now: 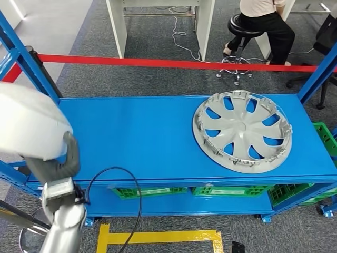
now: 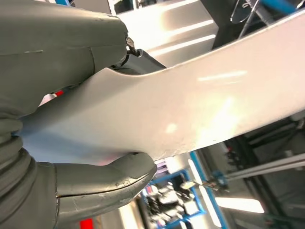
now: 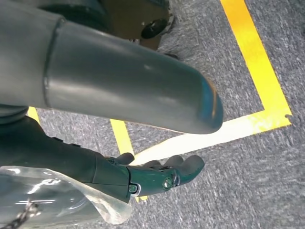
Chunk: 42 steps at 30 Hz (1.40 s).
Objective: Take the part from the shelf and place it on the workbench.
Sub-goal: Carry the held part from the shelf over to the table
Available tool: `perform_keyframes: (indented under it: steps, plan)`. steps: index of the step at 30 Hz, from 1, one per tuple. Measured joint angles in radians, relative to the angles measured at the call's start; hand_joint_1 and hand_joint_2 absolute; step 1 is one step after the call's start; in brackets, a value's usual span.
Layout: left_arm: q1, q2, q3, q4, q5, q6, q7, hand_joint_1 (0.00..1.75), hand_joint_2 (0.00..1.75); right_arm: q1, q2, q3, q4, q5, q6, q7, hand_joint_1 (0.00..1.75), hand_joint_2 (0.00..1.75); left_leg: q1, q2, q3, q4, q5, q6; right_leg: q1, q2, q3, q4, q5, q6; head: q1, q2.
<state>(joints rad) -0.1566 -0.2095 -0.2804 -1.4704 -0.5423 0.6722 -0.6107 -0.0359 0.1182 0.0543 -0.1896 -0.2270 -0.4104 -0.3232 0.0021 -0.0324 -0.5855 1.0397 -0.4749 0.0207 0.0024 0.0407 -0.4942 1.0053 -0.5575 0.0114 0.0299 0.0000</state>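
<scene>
White part (image 1: pixel 28 124) in left hand (image 1: pixel 59 163)

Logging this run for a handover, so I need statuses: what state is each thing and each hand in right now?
white part: held up off the workbench by the left hand
left hand: grips the white part's edge between thumb and fingers
right hand: hangs over the floor, fingers apart, holding nothing
hubcap: lying flat on the blue workbench, inner side up, untouched
</scene>
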Motion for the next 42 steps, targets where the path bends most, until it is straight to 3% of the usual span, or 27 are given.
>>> perform_keyframes:
  steps: [6,11,12,14,15,16,17,18,20,22,24,26,28,30,31,32,33,35,37,38,40,41,42]
  plan:
    - [0.111,0.064,-0.108,-0.16,0.169,-0.038,-0.005,1.75,1.75,0.003,0.0,-0.034,0.0,-0.008,0.024,-0.013,0.0,0.0,-0.006,0.0,-0.001,0.002,-0.003,0.004,-0.006,0.0,-0.006,-0.001,-0.002,0.002,0.0,0.0]
    - [0.149,0.083,-0.153,-0.215,0.276,-0.111,-0.019,1.75,1.75,0.003,0.0,-0.053,0.0,-0.018,0.061,0.035,0.0,0.0,-0.002,0.006,0.01,-0.021,0.004,0.018,-0.008,-0.008,-0.01,0.011,-0.016,0.014,0.001,0.0]
    - [0.155,0.083,-0.159,-0.221,0.294,-0.124,-0.021,1.75,1.75,0.002,0.0,-0.056,0.0,-0.019,0.068,0.041,0.0,0.0,0.001,0.01,0.014,-0.029,0.007,0.021,-0.007,-0.015,-0.027,0.045,-0.037,0.017,0.002,0.0]
    - [0.167,0.084,-0.166,-0.227,0.32,-0.147,-0.021,1.75,1.75,0.003,0.0,-0.06,0.0,-0.018,0.085,0.051,0.0,0.0,0.004,0.017,0.016,-0.033,0.008,0.025,-0.011,-0.027,-0.096,0.168,-0.094,0.023,0.005,0.0]
    - [0.173,0.085,-0.169,-0.228,0.331,-0.159,-0.021,1.75,1.75,0.003,0.0,-0.061,0.0,-0.017,0.092,0.056,0.0,0.0,0.005,0.02,0.016,-0.033,0.007,0.024,-0.014,-0.029,-0.133,0.229,-0.112,0.027,0.005,0.0]
    - [0.179,0.086,-0.171,-0.228,0.34,-0.169,-0.021,1.75,1.75,0.004,0.0,-0.062,0.0,-0.016,0.098,0.061,0.0,0.0,0.006,0.022,0.016,-0.033,0.005,0.022,-0.018,-0.031,-0.158,0.264,-0.113,0.032,0.005,0.0]
    - [0.182,0.087,-0.173,-0.228,0.347,-0.177,-0.02,1.75,1.75,0.004,-0.001,-0.063,0.0,-0.016,0.103,0.065,0.0,0.0,0.009,0.023,0.017,-0.031,0.004,0.019,-0.021,-0.032,-0.166,0.262,-0.093,0.036,0.005,0.0]
    - [0.185,0.087,-0.175,-0.228,0.351,-0.183,-0.02,1.75,1.75,0.004,-0.001,-0.063,0.0,-0.016,0.106,0.068,0.0,0.0,0.012,0.023,0.019,-0.028,0.001,0.015,-0.026,-0.034,-0.155,0.222,-0.055,0.041,0.005,0.0]
    - [0.186,0.088,-0.176,-0.229,0.36,-0.195,-0.02,1.75,1.75,0.004,-0.001,-0.065,0.0,-0.015,0.114,0.079,0.0,0.0,0.017,0.023,0.018,-0.014,-0.007,-0.001,-0.033,-0.037,-0.107,0.099,0.018,0.051,0.008,0.0]
    - [0.188,0.089,-0.177,-0.232,0.377,-0.221,-0.022,1.75,1.75,0.003,-0.001,-0.067,0.001,-0.015,0.127,0.096,0.0,0.0,0.016,0.022,0.012,0.001,-0.013,-0.016,-0.033,-0.033,-0.082,0.042,0.044,0.046,0.011,0.0]
    - [0.191,0.09,-0.177,-0.235,0.397,-0.249,-0.024,1.75,1.75,0.004,-0.001,-0.068,0.001,-0.015,0.135,0.107,0.0,0.0,0.015,0.021,0.008,0.005,-0.009,-0.025,-0.031,-0.027,-0.083,0.048,0.046,0.03,0.01,0.0]
    - [0.192,0.092,-0.177,-0.238,0.408,-0.266,-0.025,1.75,1.75,0.004,-0.001,-0.069,0.001,-0.014,0.137,0.112,0.0,0.0,0.017,0.022,0.003,0.019,-0.026,-0.033,-0.032,-0.027,-0.087,0.049,0.052,0.017,0.007,0.0]
    - [0.192,0.094,-0.177,-0.241,0.414,-0.275,-0.026,1.75,1.75,0.003,-0.001,-0.069,0.001,-0.013,0.137,0.114,0.0,0.0,0.017,0.024,-0.024,0.097,-0.089,-0.038,-0.03,-0.03,-0.093,0.047,0.058,0.003,0.002,0.0]
    - [0.194,0.095,-0.177,-0.242,0.426,-0.288,-0.026,1.75,1.75,0.003,-0.001,-0.069,0.001,-0.007,0.136,0.116,0.0,0.0,0.016,0.025,-0.064,0.222,-0.161,-0.037,-0.023,-0.032,-0.103,0.047,0.065,-0.007,0.0,0.0]
    - [0.195,0.096,-0.177,-0.242,0.432,-0.296,-0.026,1.75,1.75,0.004,-0.001,-0.069,0.001,-0.003,0.134,0.118,0.0,0.0,0.015,0.025,-0.073,0.262,-0.177,-0.033,-0.018,-0.033,-0.109,0.047,0.069,-0.013,-0.001,0.0]
    - [0.196,0.097,-0.177,-0.242,0.438,-0.303,-0.026,1.75,1.75,0.004,-0.001,-0.069,0.001,0.001,0.132,0.119,0.0,0.0,0.013,0.025,-0.067,0.268,-0.176,-0.027,-0.013,-0.034,-0.115,0.047,0.073,-0.017,0.0,0.0]
    - [0.197,0.098,-0.177,-0.243,0.441,-0.309,-0.026,1.75,1.75,0.004,-0.001,-0.069,0.001,0.004,0.13,0.121,0.0,0.0,0.009,0.025,-0.042,0.236,-0.157,-0.018,-0.008,-0.033,-0.121,0.047,0.079,-0.021,0.0,0.0]
    - [0.196,0.099,-0.177,-0.246,0.445,-0.315,-0.026,1.75,1.75,0.003,0.0,-0.069,0.001,0.007,0.127,0.122,0.0,0.0,-0.003,0.025,0.039,0.099,-0.105,0.01,-0.001,-0.031,-0.13,0.047,0.089,-0.023,0.001,0.0]
    - [0.195,0.099,-0.177,-0.25,0.447,-0.319,-0.026,1.75,1.75,0.003,0.001,-0.069,0.001,0.009,0.125,0.122,0.0,0.0,-0.016,0.026,0.09,0.0,-0.078,0.03,-0.002,-0.032,-0.136,0.047,0.1,-0.018,0.003,0.0]
    - [0.194,0.099,-0.177,-0.251,0.449,-0.322,-0.026,1.75,1.75,0.004,0.001,-0.069,0.001,0.011,0.125,0.123,0.0,0.0,-0.021,0.027,0.095,-0.016,-0.076,0.034,-0.005,-0.033,-0.139,0.046,0.106,-0.013,0.003,0.0]
    - [0.193,0.099,-0.177,-0.251,0.458,-0.334,-0.025,1.75,1.75,0.003,0.001,-0.069,0.001,0.015,0.125,0.123,0.0,0.0,-0.024,0.028,0.091,-0.029,-0.056,0.032,-0.008,-0.035,-0.143,0.042,0.116,-0.001,0.001,0.0]
    - [0.192,0.099,-0.177,-0.252,0.464,-0.343,-0.023,1.75,1.75,0.003,0.0,-0.069,0.001,0.016,0.125,0.124,0.0,0.0,-0.021,0.031,0.088,-0.039,-0.045,0.03,-0.009,-0.035,-0.147,0.044,0.11,0.005,0.001,0.0]
    - [0.191,0.099,-0.176,-0.252,0.472,-0.353,-0.021,1.75,1.75,0.002,0.0,-0.069,0.001,0.017,0.125,0.124,0.0,0.0,-0.017,0.033,0.084,-0.049,-0.031,0.03,-0.008,-0.035,-0.155,0.059,0.086,0.01,0.003,0.0]
